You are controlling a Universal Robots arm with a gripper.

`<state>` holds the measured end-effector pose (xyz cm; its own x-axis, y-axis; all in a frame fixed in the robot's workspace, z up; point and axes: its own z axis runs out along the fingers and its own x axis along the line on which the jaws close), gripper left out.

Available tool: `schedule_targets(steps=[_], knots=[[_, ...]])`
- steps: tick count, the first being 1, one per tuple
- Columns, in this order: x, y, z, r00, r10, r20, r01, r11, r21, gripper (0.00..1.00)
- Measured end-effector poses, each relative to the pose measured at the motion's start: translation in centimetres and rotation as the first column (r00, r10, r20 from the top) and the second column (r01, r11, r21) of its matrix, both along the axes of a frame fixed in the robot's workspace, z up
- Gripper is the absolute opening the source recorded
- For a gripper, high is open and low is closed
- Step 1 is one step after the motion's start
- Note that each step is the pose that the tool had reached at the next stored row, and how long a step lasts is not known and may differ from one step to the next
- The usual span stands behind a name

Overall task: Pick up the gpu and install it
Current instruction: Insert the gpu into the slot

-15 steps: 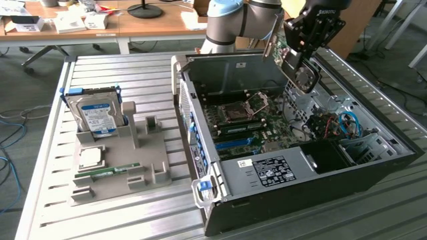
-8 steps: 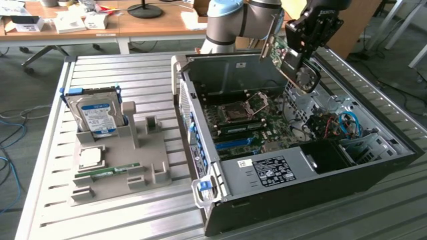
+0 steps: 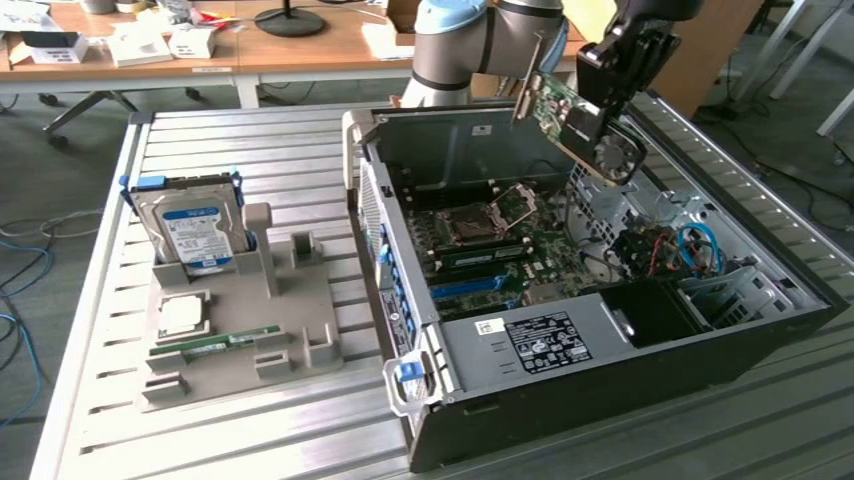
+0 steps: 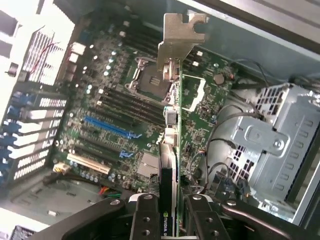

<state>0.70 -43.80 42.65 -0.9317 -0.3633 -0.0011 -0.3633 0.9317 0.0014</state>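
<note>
The gpu [image 3: 583,128] is a thin green circuit card with a round fan and a silver end bracket. It hangs tilted in the air above the open computer case [image 3: 747,345], over the motherboard [image 3: 497,238]. My gripper [image 3: 607,95] is shut on its upper edge. In the wrist view the gpu [image 4: 170,150] shows edge-on, running away from my gripper [image 4: 170,222], with one black finger [image 4: 144,217] on each side of it. The bracket [image 4: 179,37] is at its far end. Below it lie the motherboard [image 4: 120,75] and a blue slot [image 4: 110,127].
A grey holder [image 3: 287,300] on the exterior view's left carries a silver hard drive with a blue label [image 3: 194,232], a processor chip [image 3: 183,315] and a green memory stick [image 3: 214,343]. Inside the case are a power supply [image 3: 534,340] and a metal drive cage [image 4: 270,145].
</note>
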Motion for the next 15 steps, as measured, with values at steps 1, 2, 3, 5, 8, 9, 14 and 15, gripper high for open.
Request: schedule_targets(steps=[1,2,3,5,8,9,14,15], knots=[[0.0,0.0,0.0,0.9999,0.017,0.0,-0.017,0.9999,-0.0006,0.26],[0.0,0.0,0.0,0.9994,0.033,0.0,-0.033,0.9994,-0.0011,0.26],[-0.01,0.0,-0.01,0.9987,0.05,0.0,-0.05,0.9987,-0.0015,0.26],[-0.01,0.0,-0.01,0.9964,0.084,-0.0001,-0.084,0.9964,-0.0025,0.26],[-0.02,0.0,-0.02,0.991,0.134,-0.0002,-0.134,0.991,-0.0037,0.26],[-0.02,0.0,-0.02,0.9887,0.15,-0.0003,-0.15,0.9886,-0.0041,0.26],[-0.04,0.0,-0.03,0.9726,0.232,-0.0007,-0.232,0.9726,-0.0059,0.26],[-0.04,0.0,-0.04,0.9687,0.248,-0.0007,-0.248,0.9687,-0.0061,0.26]])
